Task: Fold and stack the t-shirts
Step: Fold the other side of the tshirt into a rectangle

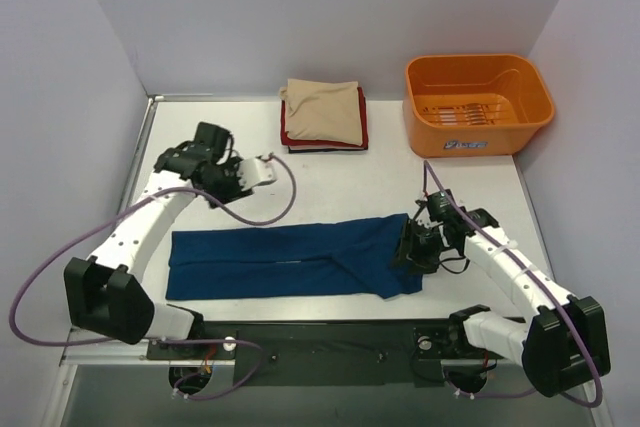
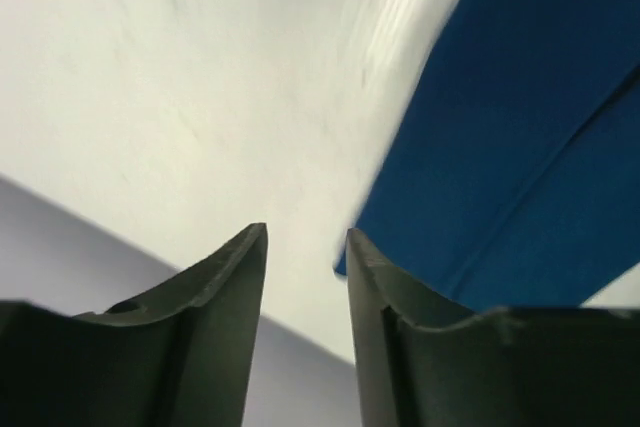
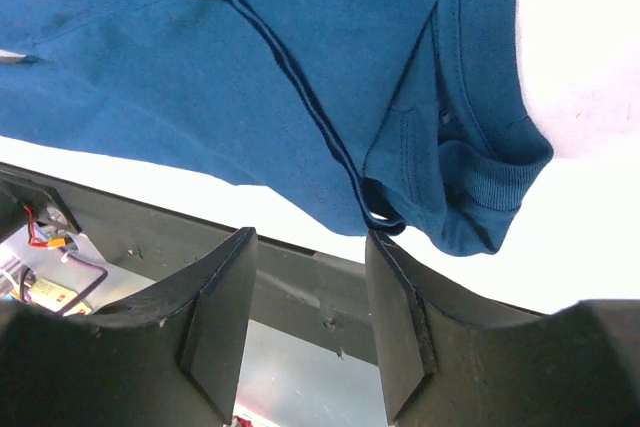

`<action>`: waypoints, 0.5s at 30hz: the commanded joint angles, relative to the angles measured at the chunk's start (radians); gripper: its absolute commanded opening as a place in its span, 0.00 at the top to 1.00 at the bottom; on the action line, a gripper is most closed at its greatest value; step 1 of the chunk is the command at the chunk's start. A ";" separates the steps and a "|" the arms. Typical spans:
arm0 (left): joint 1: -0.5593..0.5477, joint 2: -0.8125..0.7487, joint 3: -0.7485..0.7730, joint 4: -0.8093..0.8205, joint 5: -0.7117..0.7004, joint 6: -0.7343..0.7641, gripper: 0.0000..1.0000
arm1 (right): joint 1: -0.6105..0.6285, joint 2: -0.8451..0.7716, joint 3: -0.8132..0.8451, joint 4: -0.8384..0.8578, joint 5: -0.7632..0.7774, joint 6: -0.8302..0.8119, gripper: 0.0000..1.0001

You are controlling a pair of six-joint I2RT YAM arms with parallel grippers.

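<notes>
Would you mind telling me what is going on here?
A robot is folding t-shirts. A dark blue shirt lies on the table, folded into a long strip. The right gripper is open at its right end; the left gripper is open over the table behind the strip. Neither holds anything. A folded stack, beige on top, sits at the back.

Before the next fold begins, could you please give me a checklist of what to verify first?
1. Nothing in the left gripper, jaws apart: ok.
2. Nothing in the right gripper, jaws apart: ok.
3. The blue shirt lies flat as a long strip: ok.
4. Strip already folded to a square: not ok.
5. The folded stack is tidy, beige on top: ok.
6. Hidden layers aligned inside the strip: cannot tell.
</notes>
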 commanded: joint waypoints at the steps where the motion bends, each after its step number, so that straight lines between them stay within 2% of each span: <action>1: -0.307 0.071 0.175 -0.074 0.275 -0.303 0.56 | 0.021 0.001 -0.052 -0.007 0.049 0.074 0.57; 5: -0.557 0.177 0.239 0.091 0.357 -0.496 0.56 | 0.026 -0.005 -0.109 -0.007 0.055 0.120 0.56; 8: -0.671 0.290 0.276 0.222 0.395 -0.637 0.56 | 0.027 -0.025 -0.140 -0.001 0.070 0.151 0.56; 11: -0.725 0.390 0.327 0.271 0.438 -0.692 0.56 | 0.027 -0.013 -0.173 0.051 0.055 0.157 0.56; 15: -0.779 0.515 0.390 0.345 0.388 -0.760 0.56 | 0.026 0.028 -0.196 0.101 0.073 0.163 0.56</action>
